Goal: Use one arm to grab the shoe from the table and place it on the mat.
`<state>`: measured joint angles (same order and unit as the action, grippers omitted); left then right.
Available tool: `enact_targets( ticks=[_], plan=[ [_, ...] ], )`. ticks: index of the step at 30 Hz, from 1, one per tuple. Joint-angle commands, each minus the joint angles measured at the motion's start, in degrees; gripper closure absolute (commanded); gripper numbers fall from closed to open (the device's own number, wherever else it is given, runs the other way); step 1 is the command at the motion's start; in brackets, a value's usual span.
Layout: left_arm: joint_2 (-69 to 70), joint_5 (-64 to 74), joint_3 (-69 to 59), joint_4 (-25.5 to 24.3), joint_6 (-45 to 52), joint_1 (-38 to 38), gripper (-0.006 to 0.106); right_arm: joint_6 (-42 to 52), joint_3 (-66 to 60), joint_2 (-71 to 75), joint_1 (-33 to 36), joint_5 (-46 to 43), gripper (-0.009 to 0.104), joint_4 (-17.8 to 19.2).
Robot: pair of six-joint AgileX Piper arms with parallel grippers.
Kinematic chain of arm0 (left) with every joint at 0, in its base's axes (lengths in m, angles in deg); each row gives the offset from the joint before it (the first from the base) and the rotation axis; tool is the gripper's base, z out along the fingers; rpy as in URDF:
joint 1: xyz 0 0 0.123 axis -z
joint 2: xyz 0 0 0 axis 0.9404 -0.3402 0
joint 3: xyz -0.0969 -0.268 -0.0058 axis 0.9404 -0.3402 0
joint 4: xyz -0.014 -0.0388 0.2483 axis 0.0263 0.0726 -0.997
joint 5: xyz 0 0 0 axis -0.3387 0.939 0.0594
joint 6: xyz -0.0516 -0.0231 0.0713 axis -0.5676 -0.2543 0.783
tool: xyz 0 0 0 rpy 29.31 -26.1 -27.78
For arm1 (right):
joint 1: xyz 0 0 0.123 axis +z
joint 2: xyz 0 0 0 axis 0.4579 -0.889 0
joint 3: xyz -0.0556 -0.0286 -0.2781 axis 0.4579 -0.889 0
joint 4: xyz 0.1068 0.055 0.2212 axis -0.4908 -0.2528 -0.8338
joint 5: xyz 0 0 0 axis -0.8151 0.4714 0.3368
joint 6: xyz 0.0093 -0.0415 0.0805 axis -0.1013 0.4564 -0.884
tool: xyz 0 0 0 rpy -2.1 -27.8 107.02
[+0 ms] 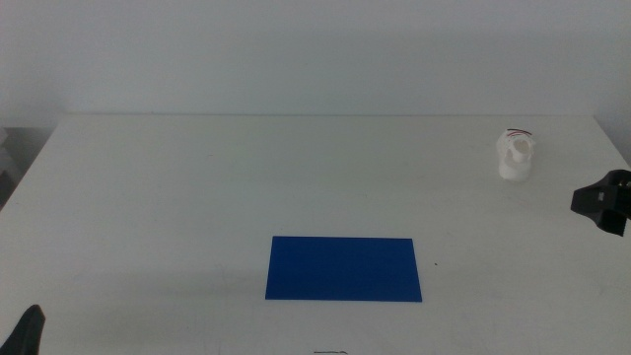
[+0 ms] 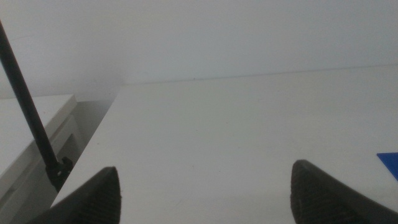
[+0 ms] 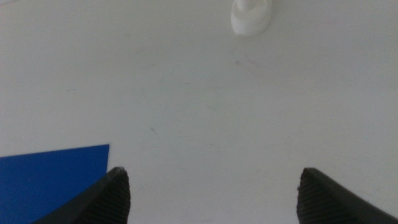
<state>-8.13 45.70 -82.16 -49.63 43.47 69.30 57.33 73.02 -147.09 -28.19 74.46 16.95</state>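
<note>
The shoe (image 1: 515, 156) is a small white lump with black and red straps at the far right of the table. The right wrist view shows only its white sole end (image 3: 251, 15). The dark-blue mat (image 1: 343, 267) lies flat near the front centre; a corner shows in the right wrist view (image 3: 50, 177) and a sliver in the left wrist view (image 2: 390, 163). My right gripper (image 1: 603, 202) enters at the right edge, nearer the front than the shoe; its jaws are wide apart and empty (image 3: 211, 196). My left gripper (image 1: 28, 330) waits at the front left corner, jaws apart and empty (image 2: 205, 196).
The white table (image 1: 246, 187) is bare apart from shoe and mat. Its left edge (image 2: 93, 146) drops off beside a white cabinet (image 2: 31, 134) and a thin black rod (image 2: 28, 106). A white wall stands behind the table.
</note>
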Motion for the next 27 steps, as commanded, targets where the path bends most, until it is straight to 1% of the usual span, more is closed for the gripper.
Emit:
enact_targets(
  ticks=[1, 6, 9, 12, 19, 25, 27],
  plan=[
    [1.10, -4.72, 0.19, 0.49, -0.84, 0.05, 0.007, 0.73, 2.45, -0.34, 0.12, -3.57, 0.004, -2.21],
    [1.10, -4.72, 0.19, 0.49, -0.84, 0.05, 0.007, 0.03, 9.92, -6.71, 0.12, -2.30, 0.004, -1.98],
    [1.10, -4.72, 0.19, 0.49, -0.84, 0.05, 0.007, -1.77, 16.66, -13.46, 0.12, 0.33, 0.004, -0.77],
    [1.10, -4.72, 0.19, 0.49, -0.84, 0.05, 0.007, -5.03, 24.14, -20.67, 0.12, 4.25, 0.004, 1.58],
    [1.10, -4.72, 0.19, 0.49, -0.84, 0.05, 0.007, -10.92, 44.36, -37.43, 0.12, 13.19, 0.004, 10.63],
    [1.10, -4.72, 0.19, 0.49, -0.84, 0.05, 0.007, -18.84, 61.32, -50.39, 0.12, 17.47, 0.004, 20.64],
    [1.10, -4.72, 0.19, 0.49, -0.84, 0.05, 0.007, -21.92, 66.75, -54.17, 0.12, 19.85, 0.004, 23.15]
  ],
)
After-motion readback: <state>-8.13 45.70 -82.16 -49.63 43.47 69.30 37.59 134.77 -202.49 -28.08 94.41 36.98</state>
